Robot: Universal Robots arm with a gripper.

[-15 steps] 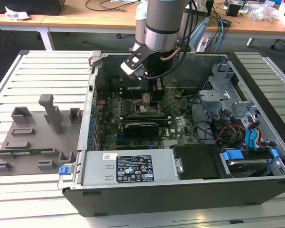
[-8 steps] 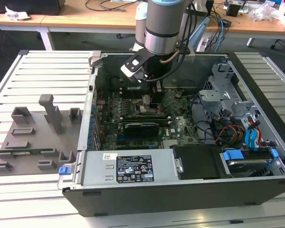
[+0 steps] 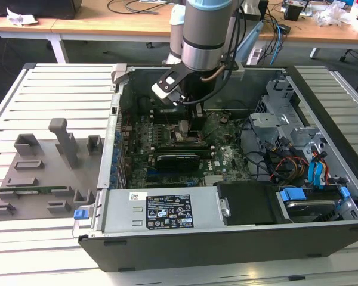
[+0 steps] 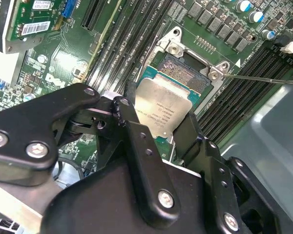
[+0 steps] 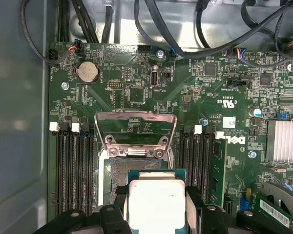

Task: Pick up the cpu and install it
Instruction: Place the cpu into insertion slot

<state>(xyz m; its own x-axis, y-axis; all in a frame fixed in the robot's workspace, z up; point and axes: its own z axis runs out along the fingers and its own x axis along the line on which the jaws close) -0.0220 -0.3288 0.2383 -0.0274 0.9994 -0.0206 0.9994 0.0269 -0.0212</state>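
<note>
The cpu (image 5: 156, 200), a flat square chip with a silvery top plate on a green edge, is clamped between the black fingers (image 5: 118, 217) of my gripper (image 5: 156, 217), which is shut on it. It hangs just above the open socket (image 5: 119, 178) on the motherboard, partly overlapping it, with the socket's metal load plate (image 5: 136, 127) swung up. The second wrist view shows the cpu (image 4: 161, 109) tilted over the socket (image 4: 185, 73), with my gripper (image 4: 158, 124) shut around it. In the exterior view my gripper (image 3: 190, 122) reaches down into the middle of the computer case (image 3: 238, 235).
Memory slots (image 5: 71, 170) flank the socket on both sides. A black expansion card (image 3: 178, 158) lies just in front of it. Cables and a drive cage (image 3: 286, 128) fill the case at the exterior view's right. A grey fixture tray (image 3: 42, 173) sits outside at the left.
</note>
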